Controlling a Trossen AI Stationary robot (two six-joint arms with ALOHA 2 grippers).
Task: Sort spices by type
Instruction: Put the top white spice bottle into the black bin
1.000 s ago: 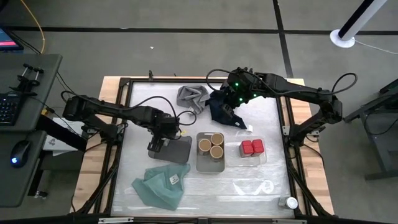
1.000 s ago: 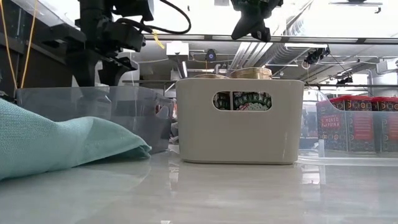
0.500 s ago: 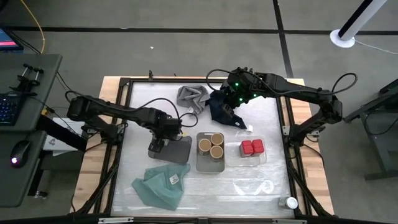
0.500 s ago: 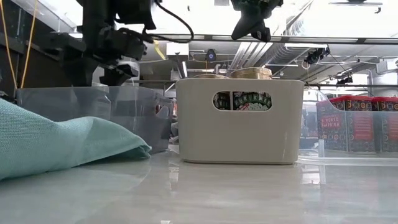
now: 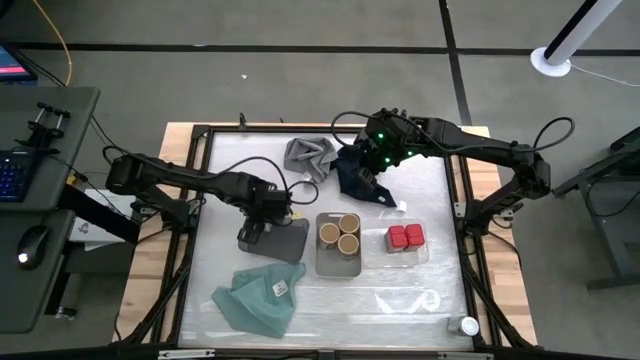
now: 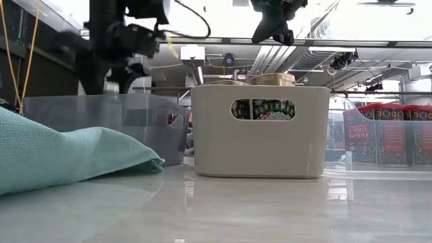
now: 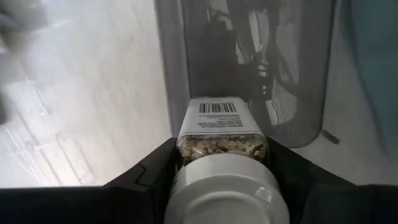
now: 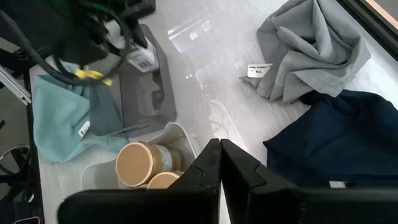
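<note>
The left gripper (image 5: 262, 226) held a white-capped spice jar (image 7: 222, 163) between its fingers, poised at the near-left rim of the smoky clear tray (image 5: 286, 240). The right gripper (image 5: 372, 178) hung with its fingers pressed together above the navy cloth (image 5: 358, 174), well apart from the trays. Three tan-topped jars (image 5: 340, 233) stood in the white tray (image 5: 338, 264); two red jars (image 5: 406, 237) sat in a clear tray just beside it. Another white-capped jar (image 5: 468, 326) stood alone at the table's front right corner, open surface around it.
</note>
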